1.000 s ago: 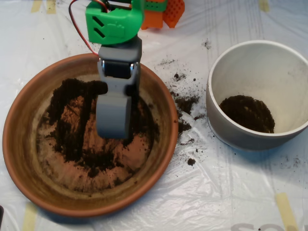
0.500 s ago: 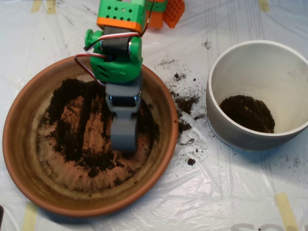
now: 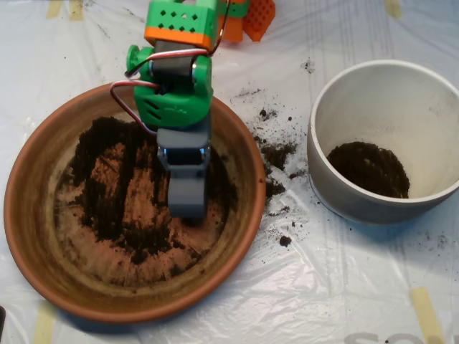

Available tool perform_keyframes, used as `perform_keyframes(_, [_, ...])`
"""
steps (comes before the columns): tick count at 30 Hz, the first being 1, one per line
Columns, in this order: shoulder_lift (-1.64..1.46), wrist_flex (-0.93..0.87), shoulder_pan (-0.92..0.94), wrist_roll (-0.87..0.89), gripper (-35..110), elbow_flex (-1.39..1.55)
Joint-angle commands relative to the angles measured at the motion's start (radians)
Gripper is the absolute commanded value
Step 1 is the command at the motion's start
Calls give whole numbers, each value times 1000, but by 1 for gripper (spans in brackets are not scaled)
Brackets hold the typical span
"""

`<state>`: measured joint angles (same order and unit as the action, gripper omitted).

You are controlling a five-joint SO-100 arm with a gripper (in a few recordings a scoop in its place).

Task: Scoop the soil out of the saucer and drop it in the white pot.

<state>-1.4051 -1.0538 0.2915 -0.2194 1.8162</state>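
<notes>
Saucer (image 3: 29,215): orange-brown terracotta, faint concentric rings on its floor, dusted darker brown where crumbs cling.
Soil (image 3: 107,179): brown-black, in streaks across the saucer; a same-coloured mound (image 3: 369,168) at 6 o'clock in the white pot; dark specks (image 3: 276,154) on the sheet.
White pot (image 3: 387,100): off-white inside, greyish-white outside.
Scoop (image 3: 186,197): plain mid-grey.
Arm (image 3: 172,97): bright green housing, orange perforated block at 12 o'clock, red and white wires.
Table cover (image 3: 323,287): translucent white plastic, pale yellow tape strips.
</notes>
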Motion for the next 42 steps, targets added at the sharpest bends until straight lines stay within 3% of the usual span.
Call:
perform_keyframes(1, [-117,11,11,-26,22,61])
perform_keyframes(9, [-328,117,-18,-84,19,279])
perform_keyframes(16, [-380,107,6,-117,1,296])
perform_keyframes(19, [-379,94,25,-132,0,282])
perform_keyframes(21, [-376,89,35,-141,4,273])
perform_keyframes(26, [-380,86,37,-167,33,241])
perform_keyframes(31, [-351,95,9,-199,34,227])
perform_keyframes(38, [-84,71,57,-229,31,35])
perform_keyframes(42, [-107,121,37,-242,25,106])
